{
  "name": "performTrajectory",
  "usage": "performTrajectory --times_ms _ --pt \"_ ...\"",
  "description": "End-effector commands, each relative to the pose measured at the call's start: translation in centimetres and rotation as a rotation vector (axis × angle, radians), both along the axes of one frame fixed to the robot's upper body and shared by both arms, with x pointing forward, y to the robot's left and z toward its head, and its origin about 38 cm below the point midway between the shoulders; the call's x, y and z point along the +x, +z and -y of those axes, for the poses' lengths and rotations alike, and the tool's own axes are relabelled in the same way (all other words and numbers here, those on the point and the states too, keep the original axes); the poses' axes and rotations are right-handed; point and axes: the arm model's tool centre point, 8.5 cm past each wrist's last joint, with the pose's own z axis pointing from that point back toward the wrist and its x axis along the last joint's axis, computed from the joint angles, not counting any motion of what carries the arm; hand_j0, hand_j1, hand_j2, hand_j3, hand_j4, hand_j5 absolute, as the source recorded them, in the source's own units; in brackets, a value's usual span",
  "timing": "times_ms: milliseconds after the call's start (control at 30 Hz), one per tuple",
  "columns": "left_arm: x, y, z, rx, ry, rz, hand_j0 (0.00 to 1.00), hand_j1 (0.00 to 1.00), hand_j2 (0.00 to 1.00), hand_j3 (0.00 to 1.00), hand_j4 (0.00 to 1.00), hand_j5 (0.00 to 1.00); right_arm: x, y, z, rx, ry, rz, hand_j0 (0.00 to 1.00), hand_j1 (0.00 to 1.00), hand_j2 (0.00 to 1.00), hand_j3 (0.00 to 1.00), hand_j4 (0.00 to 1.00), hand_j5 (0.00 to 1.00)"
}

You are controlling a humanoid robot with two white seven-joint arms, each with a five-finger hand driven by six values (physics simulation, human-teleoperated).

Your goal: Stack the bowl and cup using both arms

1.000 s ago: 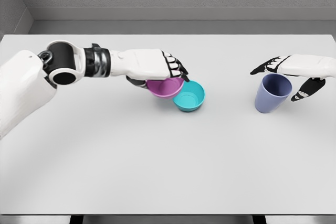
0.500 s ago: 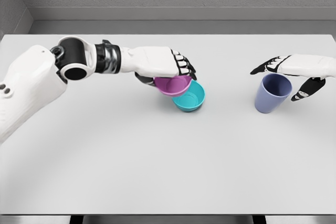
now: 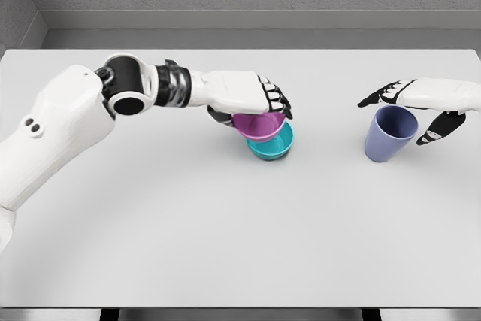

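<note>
My left hand is shut on a magenta bowl, gripping its rim from above. The bowl hangs over a teal bowl that stands on the white table, and it overlaps the teal bowl's left and middle; I cannot tell whether the two touch. At the right a lavender cup stands upright. My right hand is spread around the cup's rim, fingers apart on both sides, not closed on it.
The table's far edge is separated by a strip of grey floor from a grey wall. The front edge of the table runs along the bottom of the view.
My left arm has carried the magenta bowl to the right, from beside the teal bowl to over it. The right hand and the cup have not moved.
</note>
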Motion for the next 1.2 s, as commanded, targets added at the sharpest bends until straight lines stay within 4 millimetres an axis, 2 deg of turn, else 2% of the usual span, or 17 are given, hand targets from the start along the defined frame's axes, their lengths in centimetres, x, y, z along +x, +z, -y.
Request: performTrajectory --times_ms 0,500,767,1167 --pt "0.0 -0.2 0.3 -0.005 0.001 -0.009 0.74 0.74 0.74 0.74 0.74 0.74 0.0 0.1 0.0 0.005 -0.003 0.000 1.00 1.00 1.00 1.00 1.00 1.00" --pt "0.3 -0.9 1.8 0.004 -0.002 -0.015 0.74 0.74 0.74 0.74 0.74 0.74 0.0 0.1 0.0 0.006 -0.003 0.001 1.00 1.00 1.00 1.00 1.00 1.00" --pt "0.6 -1.4 1.7 0.012 0.011 -0.024 0.75 0.75 0.75 0.75 0.75 0.75 0.0 0.1 0.0 0.006 -0.003 0.001 1.00 1.00 1.00 1.00 1.00 1.00" --pt "0.8 -0.8 1.6 0.001 0.013 -0.020 0.75 0.75 0.75 0.75 0.75 0.75 0.0 0.1 0.0 0.006 -0.003 0.001 1.00 1.00 1.00 1.00 1.00 1.00"
